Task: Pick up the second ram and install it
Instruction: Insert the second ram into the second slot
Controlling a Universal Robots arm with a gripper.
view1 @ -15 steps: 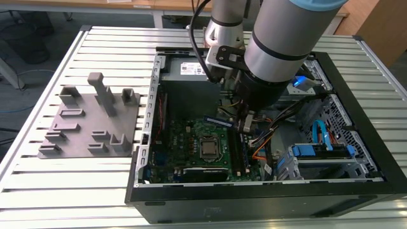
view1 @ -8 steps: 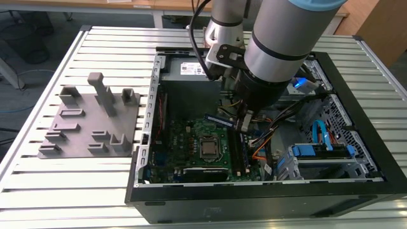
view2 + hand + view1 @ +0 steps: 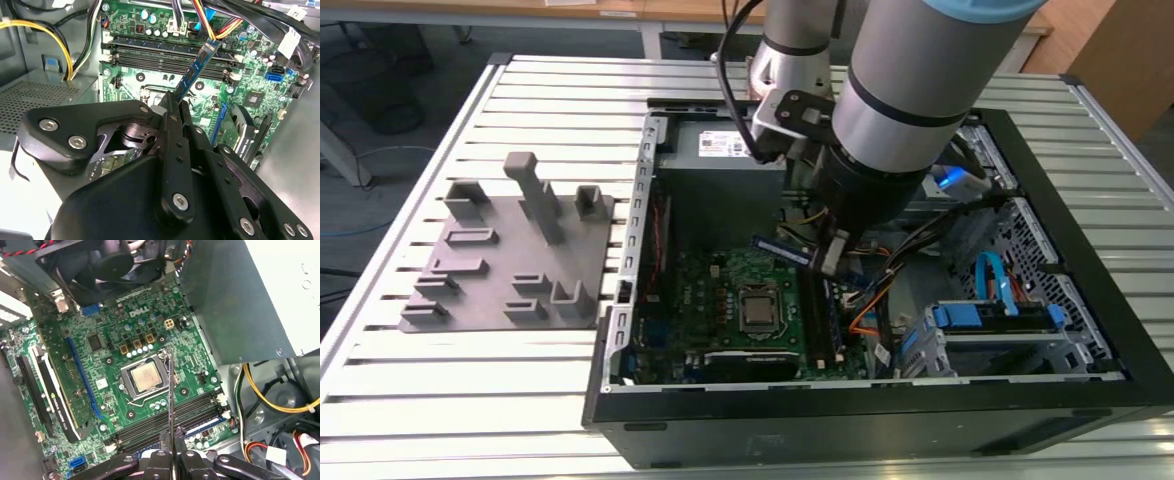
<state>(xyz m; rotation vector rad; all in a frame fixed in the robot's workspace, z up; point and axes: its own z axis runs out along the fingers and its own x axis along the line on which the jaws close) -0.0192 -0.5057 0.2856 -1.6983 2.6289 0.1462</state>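
My gripper (image 3: 825, 262) hangs inside the open computer case (image 3: 854, 410), shut on the second ram (image 3: 781, 247). It is a thin blue-green stick, held above the green motherboard (image 3: 714, 285). In the second wrist view the ram (image 3: 197, 67) slants out from between the gripper (image 3: 175, 102) and reaches toward the long black memory slots (image 3: 165, 59). In the first wrist view the ram (image 3: 170, 400) appears edge-on as a thin line rising from the gripper (image 3: 171, 456), crossing the slots (image 3: 150, 427) beside the silver processor socket (image 3: 145, 377). It is above the slots, not seated in one.
One slot holds another stick (image 3: 206, 427). The grey power supply (image 3: 720, 150) stands at the case's far end. Yellow and orange cables (image 3: 270, 400) and a drive cage (image 3: 994, 320) crowd the exterior view's right. A black expansion card (image 3: 50, 385) lies on the near side of the socket in that view. A grey fixture plate (image 3: 507, 250) rests on the table.
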